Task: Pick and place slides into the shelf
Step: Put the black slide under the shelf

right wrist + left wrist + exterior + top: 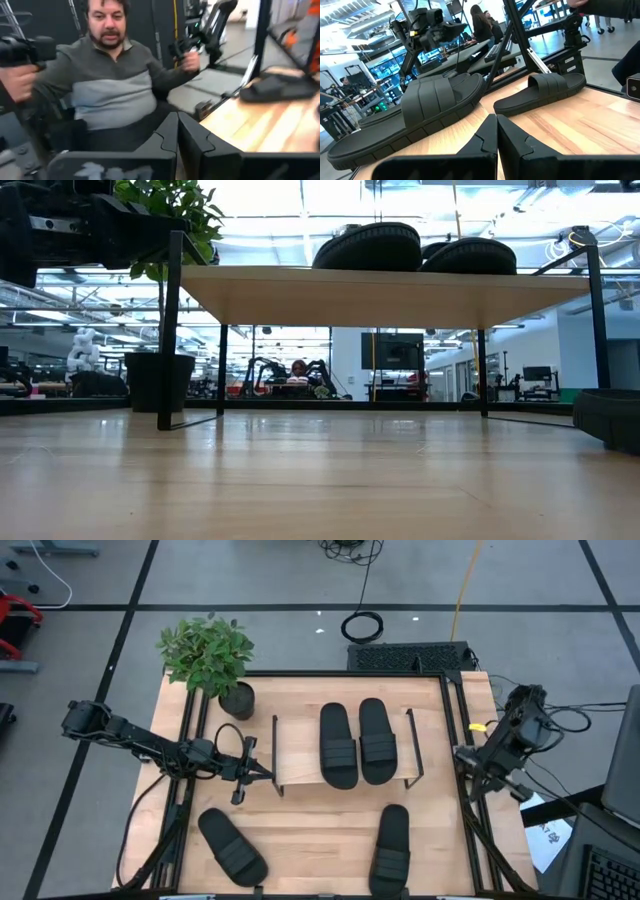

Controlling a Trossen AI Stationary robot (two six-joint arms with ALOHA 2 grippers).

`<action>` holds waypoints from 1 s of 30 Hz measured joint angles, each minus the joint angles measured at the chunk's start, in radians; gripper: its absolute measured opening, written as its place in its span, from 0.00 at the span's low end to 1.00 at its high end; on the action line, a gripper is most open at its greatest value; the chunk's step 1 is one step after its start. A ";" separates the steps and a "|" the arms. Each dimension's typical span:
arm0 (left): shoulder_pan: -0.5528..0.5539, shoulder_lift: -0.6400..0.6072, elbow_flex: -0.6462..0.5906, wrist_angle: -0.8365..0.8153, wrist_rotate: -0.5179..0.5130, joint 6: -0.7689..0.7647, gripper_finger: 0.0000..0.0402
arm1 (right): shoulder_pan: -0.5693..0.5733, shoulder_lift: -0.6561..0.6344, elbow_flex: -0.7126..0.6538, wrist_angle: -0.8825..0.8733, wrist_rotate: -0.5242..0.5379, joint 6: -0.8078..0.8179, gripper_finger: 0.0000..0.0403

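Slides: four black ones show from above, two on the shelf and two on the worktop in front of it. Going from left to right, the left claw is held high over the worktop just beside the shelf's left black side frame, its fingers pressed together with nothing between them. Behind it a potted plant stands at the worktop's back left corner. Near the front edge, below that claw in the high view, the front left slide lies at a slant, apart from the shelf. The shelf sits in the middle of the worktop, its light wood board carried on thin black frames. On the board the left shelf slide and the right shelf slide lie side by side, just beside each other; the low view shows both resting on top of the board. The front right slide lies on the worktop ahead of the shelf's right end, reaching to the front edge. The right claw is off at the worktop's right edge, well apart from every slide, its fingers closed together and empty. Its wrist camera looks toward a seated person in a grey top holding control handles.
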 joint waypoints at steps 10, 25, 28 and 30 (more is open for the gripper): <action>0.000 0.000 0.000 0.001 0.000 0.000 0.01 | 0.000 0.000 -0.103 -0.020 -0.179 0.094 0.00; 0.000 0.000 0.000 0.002 0.000 -0.001 0.01 | -0.013 0.001 -0.127 0.076 0.311 0.014 0.00; 0.000 0.000 0.000 0.002 0.000 0.003 0.01 | -0.037 -0.002 -0.127 0.101 0.370 -0.033 0.00; 0.000 0.000 0.000 0.002 0.000 0.008 0.01 | -0.061 -0.010 -0.127 0.108 0.375 -0.059 0.00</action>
